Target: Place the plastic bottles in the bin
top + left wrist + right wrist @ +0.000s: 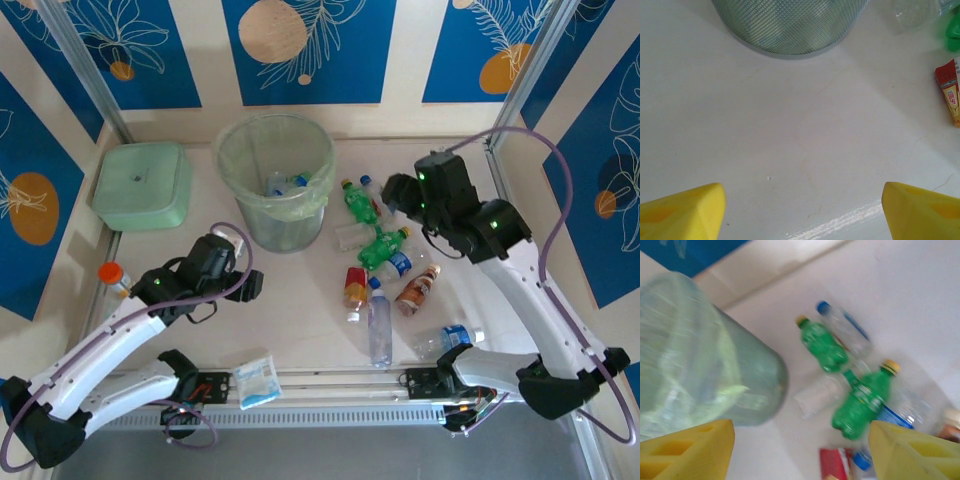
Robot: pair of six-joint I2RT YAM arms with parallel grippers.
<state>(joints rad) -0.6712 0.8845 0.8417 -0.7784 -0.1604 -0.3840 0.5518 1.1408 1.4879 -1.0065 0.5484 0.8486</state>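
Right gripper (800,432) open; two green bottles (824,344).

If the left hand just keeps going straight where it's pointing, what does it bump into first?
Probably the bin. The open left hand has bare table in front, then the bin's lower wall dead ahead. If it tilts downward, it might touch the table first.
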